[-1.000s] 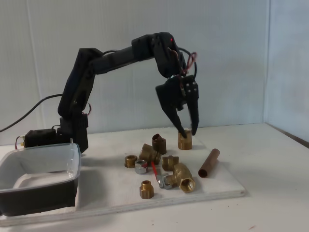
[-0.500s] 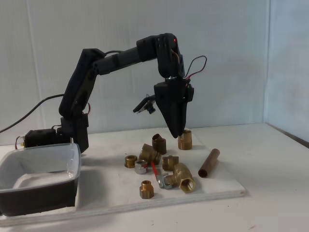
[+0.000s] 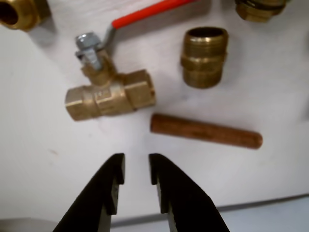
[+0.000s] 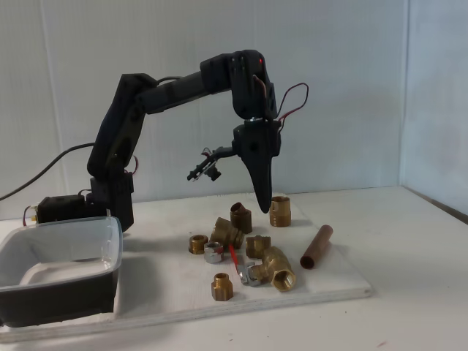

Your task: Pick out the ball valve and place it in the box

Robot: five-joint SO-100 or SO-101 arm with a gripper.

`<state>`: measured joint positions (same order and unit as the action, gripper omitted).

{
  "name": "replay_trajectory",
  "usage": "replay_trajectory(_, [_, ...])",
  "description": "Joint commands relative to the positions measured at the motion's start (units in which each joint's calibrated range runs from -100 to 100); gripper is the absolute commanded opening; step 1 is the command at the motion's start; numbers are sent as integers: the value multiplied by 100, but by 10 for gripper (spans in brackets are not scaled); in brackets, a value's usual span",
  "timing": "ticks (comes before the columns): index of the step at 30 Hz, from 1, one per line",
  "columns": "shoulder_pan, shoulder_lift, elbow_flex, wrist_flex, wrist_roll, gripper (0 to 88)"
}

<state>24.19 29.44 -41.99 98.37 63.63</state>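
My fingers [image 3: 136, 170] hang slightly spread and empty above the counter [image 3: 34, 159], short of the valve [image 3: 110, 94]. The valve lies just beside the copper tube [image 3: 206, 131], with a threaded nipple [image 3: 204, 57] near its open end.

I judge the main risk is clutter: closing from here could catch the tube instead, or nudge the valve against the nipple. The red lever [image 3: 147, 13] sticks out and could snag on lifting. The round brass body may also roll out of a narrow pinch.

In the fixed view the valve [image 4: 272, 268] sits well apart from the box [image 4: 58, 270]. There the fingers [image 4: 264, 203] overlap edge-on, so the gap is hard to make out. The wrist view cuts off fittings near the lever.
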Motion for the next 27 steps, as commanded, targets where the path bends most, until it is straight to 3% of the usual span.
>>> replay_trajectory(1, [31, -99, -242, 69, 283, 39])
replay_trajectory(8, [363, -74, -233, 77, 915, 60])
replay_trajectory(15, [614, -40, -224, 77, 1541, 311])
replay_trajectory(18, [665, -74, 29, 77, 1748, 378])
replay_trajectory(27, [658, -14, 165, 17, 1769, 399])
